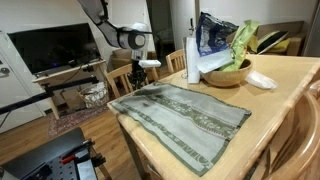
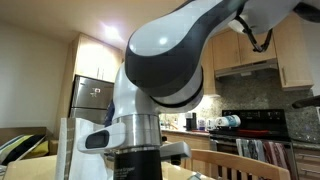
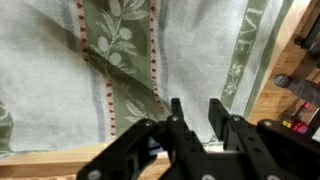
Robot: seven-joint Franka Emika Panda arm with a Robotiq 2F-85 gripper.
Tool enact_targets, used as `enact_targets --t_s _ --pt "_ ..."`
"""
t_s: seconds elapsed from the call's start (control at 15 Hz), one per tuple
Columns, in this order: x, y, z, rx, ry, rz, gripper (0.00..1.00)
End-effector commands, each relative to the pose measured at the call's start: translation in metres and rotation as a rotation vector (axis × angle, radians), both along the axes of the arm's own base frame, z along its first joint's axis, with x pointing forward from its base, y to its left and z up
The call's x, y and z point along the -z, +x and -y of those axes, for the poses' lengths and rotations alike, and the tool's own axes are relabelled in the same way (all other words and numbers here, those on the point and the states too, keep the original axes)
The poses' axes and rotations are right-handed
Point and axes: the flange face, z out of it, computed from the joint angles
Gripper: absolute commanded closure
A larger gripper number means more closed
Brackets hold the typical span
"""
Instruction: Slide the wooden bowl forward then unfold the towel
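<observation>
On the light wooden tabletop (image 1: pixel 285 110) the large grey-green towel with darker green leaf-patterned stripes (image 1: pixel 180 118) lies flat and spread out. Its near edge reaches the tabletop's front edge. The white-and-grey robot arm (image 1: pixel 112 28) comes in from the upper left in an exterior view. A big rounded arm joint (image 2: pixel 165 70) fills most of an exterior view, with a steel fridge (image 2: pixel 92 95) behind it. The round light brown wooden bowl (image 1: pixel 228 74) sits just past the towel's far edge, holding a blue bag (image 1: pixel 215 35) and a green bag (image 1: pixel 243 40). Whether the bowl touches the towel, cannot tell. A small white crumpled plastic bag (image 1: pixel 262 80) lies just beside the bowl, on the side away from the arm.

The jaws hang by the towel's corner farthest from the bowl, near the tabletop's edge and well apart from the bowl. In the wrist view the striped cloth lies right under the jaws. The black fingers (image 3: pixel 177 125) are spread with a narrow gap and nothing is between them. Whether they touch the cloth, cannot tell.
</observation>
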Motion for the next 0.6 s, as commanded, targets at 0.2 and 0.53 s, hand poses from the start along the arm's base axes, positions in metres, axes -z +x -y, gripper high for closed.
enact_targets --t_s 0.2,0.53 --pt "-0.0068 -0.0111 -0.0009 0.026 0.04 -0.002 0.99" --pt "-0.0087 -0.0092 -0.0001 0.064 0.062 -0.008 0.93"
